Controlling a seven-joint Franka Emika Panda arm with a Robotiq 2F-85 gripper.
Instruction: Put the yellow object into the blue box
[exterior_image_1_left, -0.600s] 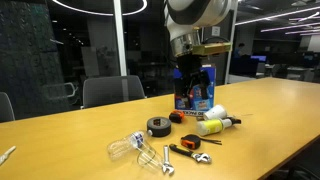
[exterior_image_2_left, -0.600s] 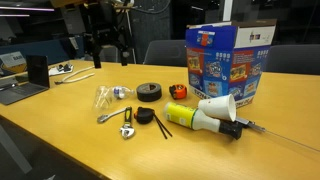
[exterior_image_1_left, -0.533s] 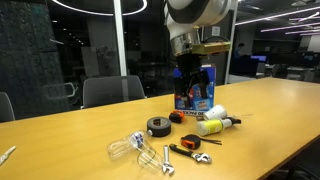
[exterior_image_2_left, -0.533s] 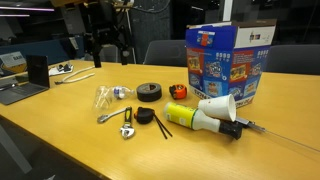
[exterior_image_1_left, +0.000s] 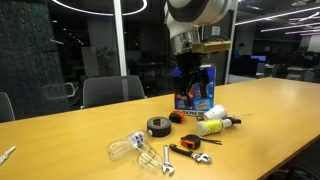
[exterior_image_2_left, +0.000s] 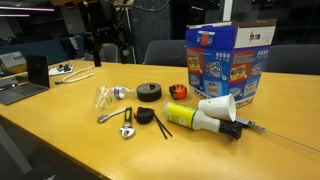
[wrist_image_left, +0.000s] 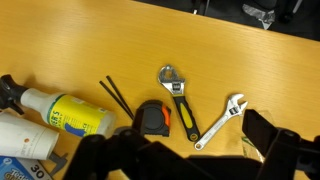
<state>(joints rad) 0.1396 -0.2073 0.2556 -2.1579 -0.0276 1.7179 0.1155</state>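
Yellow object (exterior_image_2_left: 188, 117) lies on its side on the smooth wooden table (exterior_image_2_left: 60, 140), on the near side of the cardboard blue box (exterior_image_2_left: 230, 62), with a white cone cup (exterior_image_2_left: 218, 106) close against it. Just left I see two thin black sticks (exterior_image_2_left: 160, 126), a black-and-orange tape measure (wrist_image_left: 152, 118) and two metal wrenches (wrist_image_left: 222, 122). My gripper (wrist_image_left: 185, 140) hangs above them, jaws spread and empty.

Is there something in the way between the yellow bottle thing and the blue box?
Yes. A white cone-shaped cup lies right beside the yellow object, between it and the blue box. The box's flaps look open on top, so lifting the object over the cup should probably clear it.
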